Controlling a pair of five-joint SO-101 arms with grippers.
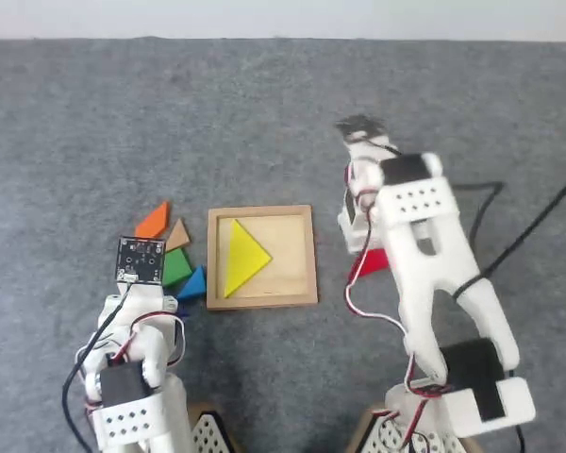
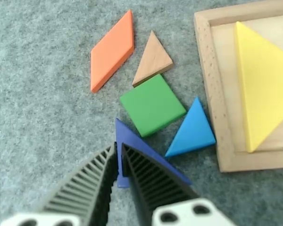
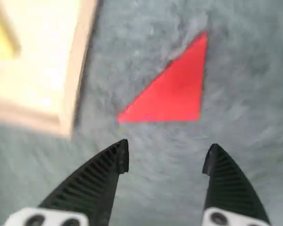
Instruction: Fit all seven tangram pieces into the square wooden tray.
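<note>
The square wooden tray [image 1: 307,255] lies mid-table with a big yellow triangle [image 1: 241,256] inside. To its left lie an orange parallelogram [image 2: 112,50], a tan triangle [image 2: 153,60], a green square [image 2: 152,104], a light blue triangle [image 2: 192,129] and a dark blue triangle [image 2: 130,139]. My left gripper [image 2: 118,149] is shut, its tips over the dark blue triangle. A red triangle [image 3: 173,91] lies on the carpet right of the tray [image 3: 75,70]. My right gripper [image 3: 169,157] hangs open just short of the red triangle, nothing between its fingers.
Grey carpet covers the table. The right arm [image 1: 424,236] stretches out beside the tray's right edge, with cables [image 1: 533,226] trailing to the right. The left arm [image 1: 137,330] stands near the front left.
</note>
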